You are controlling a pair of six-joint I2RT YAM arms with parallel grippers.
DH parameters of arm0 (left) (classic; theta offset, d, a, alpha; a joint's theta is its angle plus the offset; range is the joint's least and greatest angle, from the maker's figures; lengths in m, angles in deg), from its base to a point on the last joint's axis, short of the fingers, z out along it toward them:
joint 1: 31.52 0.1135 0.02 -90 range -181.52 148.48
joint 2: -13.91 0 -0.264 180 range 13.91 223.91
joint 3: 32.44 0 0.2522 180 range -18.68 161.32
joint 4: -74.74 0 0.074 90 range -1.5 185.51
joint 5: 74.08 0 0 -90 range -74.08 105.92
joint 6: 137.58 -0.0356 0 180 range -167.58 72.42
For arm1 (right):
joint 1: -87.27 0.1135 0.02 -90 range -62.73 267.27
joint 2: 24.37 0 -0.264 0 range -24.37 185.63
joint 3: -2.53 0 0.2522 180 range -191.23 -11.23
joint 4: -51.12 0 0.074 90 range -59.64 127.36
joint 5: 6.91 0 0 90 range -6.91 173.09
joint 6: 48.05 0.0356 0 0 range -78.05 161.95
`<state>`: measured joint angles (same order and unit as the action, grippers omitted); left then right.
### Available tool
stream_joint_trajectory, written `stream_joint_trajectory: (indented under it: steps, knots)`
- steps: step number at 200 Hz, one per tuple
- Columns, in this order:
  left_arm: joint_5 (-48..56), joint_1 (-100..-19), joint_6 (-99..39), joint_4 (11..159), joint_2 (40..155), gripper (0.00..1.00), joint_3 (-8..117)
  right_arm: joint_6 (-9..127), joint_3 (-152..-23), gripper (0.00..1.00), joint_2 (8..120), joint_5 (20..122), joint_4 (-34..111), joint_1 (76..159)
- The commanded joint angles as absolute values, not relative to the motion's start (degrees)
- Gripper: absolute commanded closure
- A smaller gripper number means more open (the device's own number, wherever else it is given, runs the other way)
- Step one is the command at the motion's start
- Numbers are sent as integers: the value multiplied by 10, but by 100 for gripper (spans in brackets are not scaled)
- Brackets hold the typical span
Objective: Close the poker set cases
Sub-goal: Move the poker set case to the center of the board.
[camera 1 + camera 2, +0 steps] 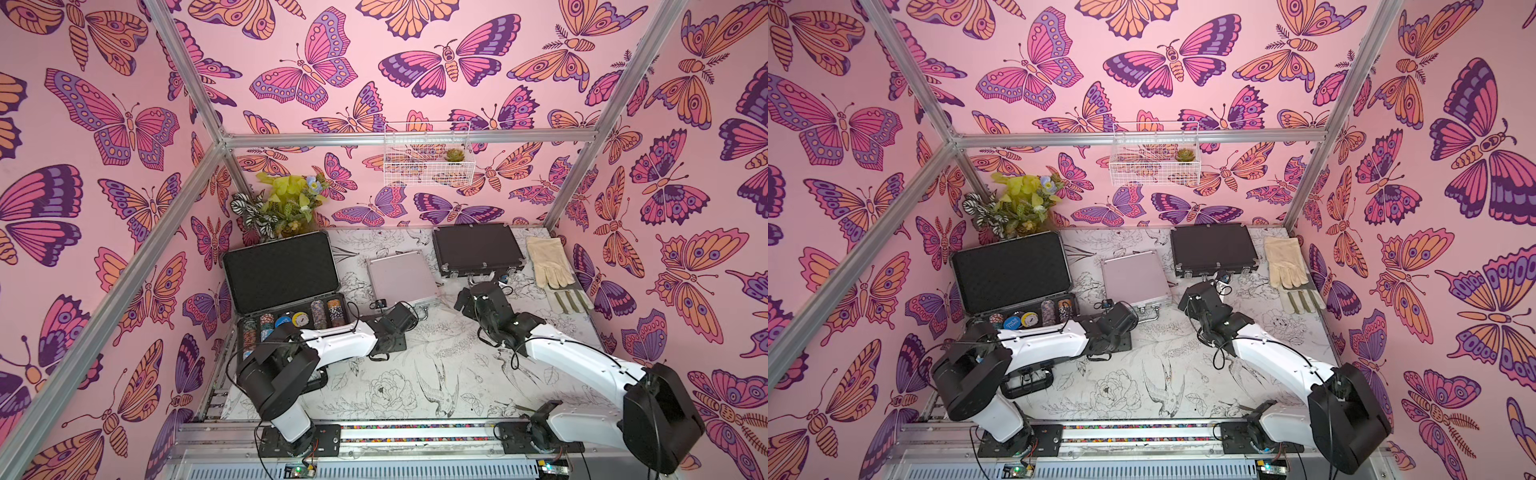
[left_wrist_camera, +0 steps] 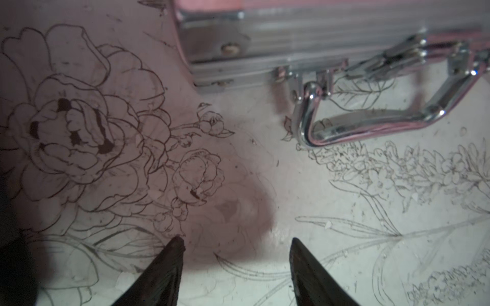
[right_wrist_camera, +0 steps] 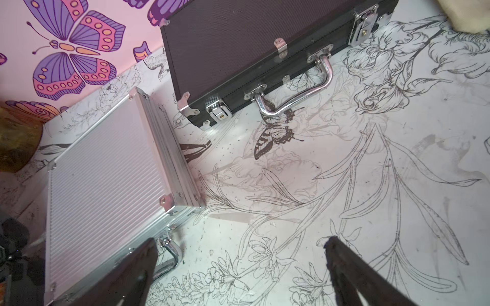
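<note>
Left gripper, half-open and empty, faces the shut silver case. Off to its left lies the large black case, lid up, long axis crosswise. This arm is the nearer one.

Ribbed aluminium case, glossy chrome handle

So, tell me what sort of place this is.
Probably a staged robot test cell, not a home: an aluminium frame carrying butterfly-print walls, and two robot arms bolted to a rail.
</note>
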<state>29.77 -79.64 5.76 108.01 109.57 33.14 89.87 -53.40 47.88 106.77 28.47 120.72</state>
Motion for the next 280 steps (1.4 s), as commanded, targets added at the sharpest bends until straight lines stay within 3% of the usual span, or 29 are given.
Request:
stream_joint_trajectory:
  steps: [1,138,197,280]
  knots:
    - [343,-793,76,1042,1120,37,361,867,-534,1,464,1063,254,1206]
    - [312,-732,86,960,1194,50,385,846,-552,0,491,1027,264,1195]
    - [314,-743,6,969,1196,57,405,854,-554,0,495,1022,263,1195]
    - [325,-761,11,1011,1214,71,428,854,-548,0,493,1013,264,1193]
